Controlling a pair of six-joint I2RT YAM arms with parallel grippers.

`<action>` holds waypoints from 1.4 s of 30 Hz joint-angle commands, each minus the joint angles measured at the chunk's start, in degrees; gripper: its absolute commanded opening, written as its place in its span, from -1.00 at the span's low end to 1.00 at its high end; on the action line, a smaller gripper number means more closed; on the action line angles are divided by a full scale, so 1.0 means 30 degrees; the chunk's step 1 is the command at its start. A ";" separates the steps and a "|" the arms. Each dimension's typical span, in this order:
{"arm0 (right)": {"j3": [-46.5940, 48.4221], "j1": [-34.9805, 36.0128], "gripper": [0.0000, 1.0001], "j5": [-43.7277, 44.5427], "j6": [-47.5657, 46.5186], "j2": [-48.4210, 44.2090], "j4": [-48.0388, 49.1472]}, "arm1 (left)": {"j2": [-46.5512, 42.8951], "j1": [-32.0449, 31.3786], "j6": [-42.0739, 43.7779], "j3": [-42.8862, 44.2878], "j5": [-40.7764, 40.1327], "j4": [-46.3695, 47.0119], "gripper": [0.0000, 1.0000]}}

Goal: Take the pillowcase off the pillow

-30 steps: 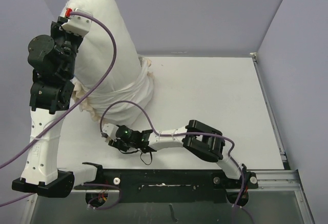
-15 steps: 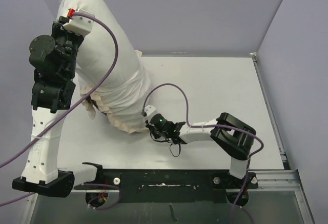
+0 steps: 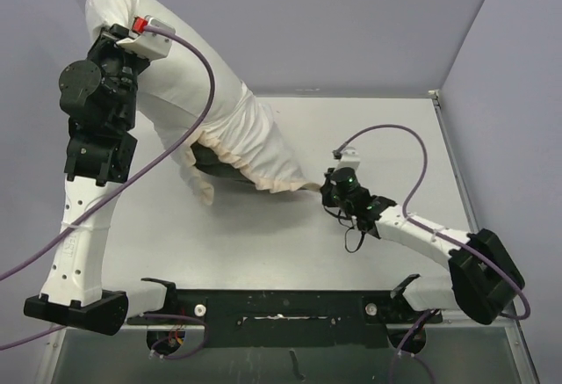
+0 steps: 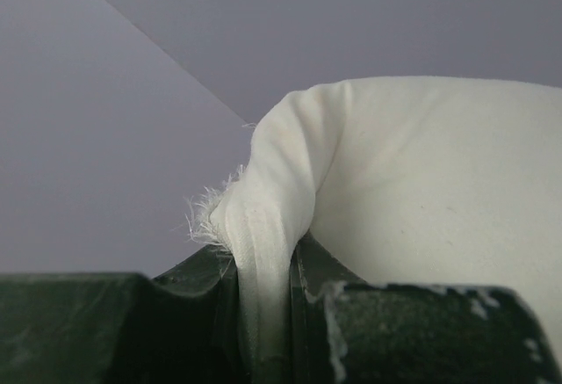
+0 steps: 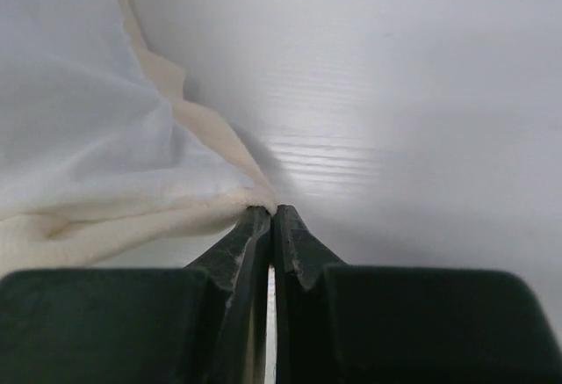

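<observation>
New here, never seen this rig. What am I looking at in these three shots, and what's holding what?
Two robot arms are bolted at the near edge of a white table, each ending in a two-finger pincer. The wide picture is from a fixed camera above and behind them. The other two are from cameras on the wrists, looking past the fingers. The left pincer is shut on a corner of the white pillow, holding it up. The right pincer is shut on the beige frill of the pillowcase, which is bunched round the pillow's lower end.
</observation>
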 commanded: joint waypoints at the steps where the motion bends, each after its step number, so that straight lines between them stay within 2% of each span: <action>1: -0.0872 -0.3183 -1.00 0.2510 0.1427 -0.3444 -0.3701 | -0.0816 0.0257 0.3045 -0.0203 0.0534 0.7350 -1.00; 6: -0.0274 -0.8368 -1.00 0.0660 0.0761 -0.6331 -0.5188 | -0.1208 0.0526 0.2685 -0.1885 0.0676 0.7062 -1.00; 11: 0.1265 -1.4682 -1.00 -0.2634 0.0263 -0.7298 -0.6392 | -0.1685 0.1204 0.1654 -0.3383 0.1164 0.6320 -1.00; 12: 0.1639 -1.5328 -1.00 -0.2212 0.0336 -0.7318 -0.6806 | -0.1747 0.1490 0.1494 -0.3659 0.1332 0.6330 -1.00; 15: 0.2142 -1.6315 -1.00 -0.1967 0.0727 -0.7439 -0.7119 | -0.1746 0.2811 0.0839 -0.4200 0.1920 0.6284 -1.00; 18: 0.2505 -1.7086 -1.00 -0.2029 0.0989 -0.7114 -0.7289 | -0.1734 0.5030 0.0063 -0.4817 0.2951 0.6455 -1.00; 24: 0.3288 -1.7526 -1.00 -0.1711 0.0714 -0.6217 -0.7312 | -0.0820 1.0169 -0.2247 -0.5232 0.5241 0.7221 -1.00; 27: 0.3411 -1.7655 -1.00 -0.1830 0.0805 -0.5996 -0.7190 | -0.0209 1.1763 -0.3074 -0.5272 0.5802 0.7598 -1.00; 34: 0.3870 -1.7944 -1.00 -0.1132 0.0339 -0.5741 -0.7371 | -0.0340 1.2109 -0.3486 -0.5970 0.6595 0.8075 -1.00; 42: 0.5042 -1.8828 -1.00 -0.0202 0.0420 -0.5493 -0.8264 | 0.1840 1.2801 -0.3040 -0.4179 0.4320 0.9227 -1.00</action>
